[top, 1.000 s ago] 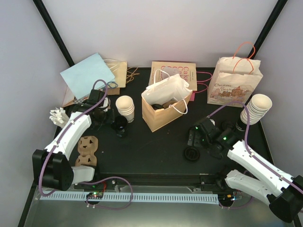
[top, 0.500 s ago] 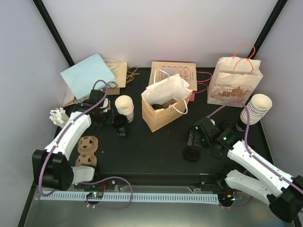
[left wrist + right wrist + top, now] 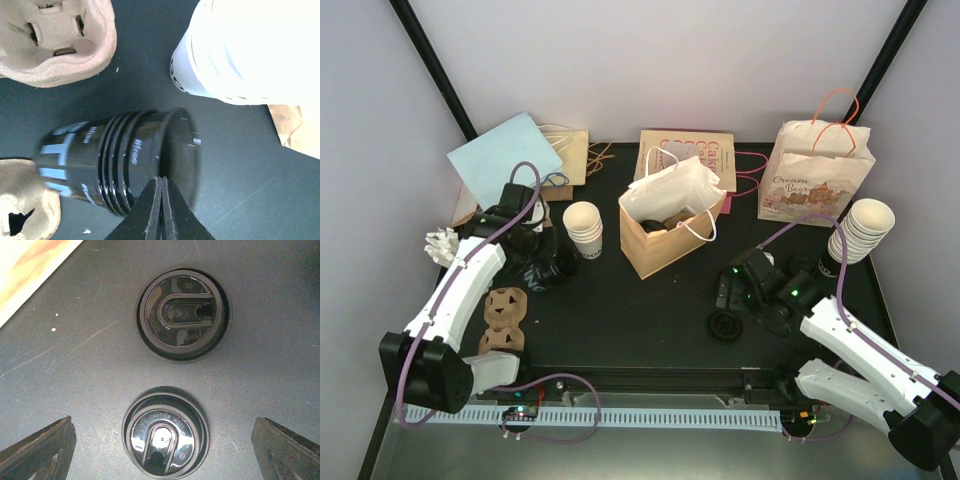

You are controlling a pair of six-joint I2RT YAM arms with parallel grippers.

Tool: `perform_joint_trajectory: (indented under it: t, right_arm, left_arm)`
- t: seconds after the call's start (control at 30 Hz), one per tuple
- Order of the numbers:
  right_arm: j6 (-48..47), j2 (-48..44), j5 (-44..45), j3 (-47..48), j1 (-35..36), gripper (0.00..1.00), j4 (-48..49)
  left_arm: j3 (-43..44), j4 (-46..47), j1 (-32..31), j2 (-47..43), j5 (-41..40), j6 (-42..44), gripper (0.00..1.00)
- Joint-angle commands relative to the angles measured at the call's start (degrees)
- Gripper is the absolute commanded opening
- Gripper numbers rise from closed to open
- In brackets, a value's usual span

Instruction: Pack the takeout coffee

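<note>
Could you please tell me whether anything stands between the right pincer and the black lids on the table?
Nothing visible does. The right pincer hangs open directly above the nearer lid; the farther lid lies just beyond, both uncovered on the dark table.

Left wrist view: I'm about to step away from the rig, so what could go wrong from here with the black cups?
The black cup stack lies on its side, the left gripper shut at its end rim: a thin hold may slip or drag several nested cups. The stack could roll into the cup carrier or white cups. The right gripper is open over two loose lids close together; taking one may nudge the other.
</note>
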Motion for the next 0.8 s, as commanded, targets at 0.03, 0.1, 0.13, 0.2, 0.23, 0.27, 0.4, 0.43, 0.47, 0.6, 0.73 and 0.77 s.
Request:
perform_joint_trajectory:
  t: [0.03, 0.1, 0.13, 0.2, 0.23, 0.27, 0.4, 0.43, 0.47, 0.6, 0.73, 0.77]
  right_arm:
    - [-0.19, 0.06, 0.78, 0.66, -0.3, 0.98, 0.91]
    - [-0.21, 0.06, 0.64, 0.58, -0.31, 0.98, 0.98]
    - [-0.23, 0.06, 0.65, 0.51, -0.29, 0.98, 0.98]
    - [-0.18, 0.06, 0.52, 0.49, -0.35, 0.98, 0.92]
    - [-0.22, 0.02, 0.63, 0.49, -0.33, 0.98, 0.87]
    - [-0.19, -0.02, 0.66, 0.49, -0.34, 0.98, 0.84]
    - [-0.22, -0.11, 0.68, 0.4, -0.29, 0.98, 0.96]
    - [-0.28, -0.12, 0.62, 0.4, -0.32, 0.98, 0.99]
    - [-0.27, -0.08, 0.52, 0.36, -0.29, 0.98, 1.04]
    - [-0.18, 0.14, 0.3, 0.23, -0.31, 0.98, 1.6]
    - [-0.35, 0.37, 0.13, 0.31, -0.33, 0.98, 1.48]
    - [-0.36, 0.41, 0.29, 0.32, -0.29, 0.98, 1.45]
  left_arm:
    - [3.18, -2.59, 0.27, -1.94, 1.33, 0.94, 0.01]
    - [3.0, -2.58, 0.29, -1.78, 1.48, 1.02, 0.01]
    - [2.83, -2.62, 0.27, -1.72, 1.55, 1.07, 0.02]
    - [2.58, -2.66, 0.27, -1.69, 1.83, 1.16, 0.02]
    - [2.47, -2.57, 0.26, -1.77, 1.87, 1.17, 0.02]
    - [2.38, -2.57, 0.24, -1.88, 1.85, 1.17, 0.02]
    - [1.45, -2.02, 0.25, -1.88, 3.4, 2.76, 0.19]
    - [0.93, -1.72, 0.14, -1.64, 4.09, 3.09, 0.26]
    - [0.23, -1.25, 0.05, -1.3, 4.61, 3.2, 0.32]
    - [-2.78, 1.74, -2.22, -0.28, 2.81, 2.0, 0.47]
    - [-3.77, 4.63, -4.64, 0.65, -2.08, -0.27, 0.48]
    - [-3.79, 5.36, -5.26, 1.14, -3.16, -0.77, 0.48]
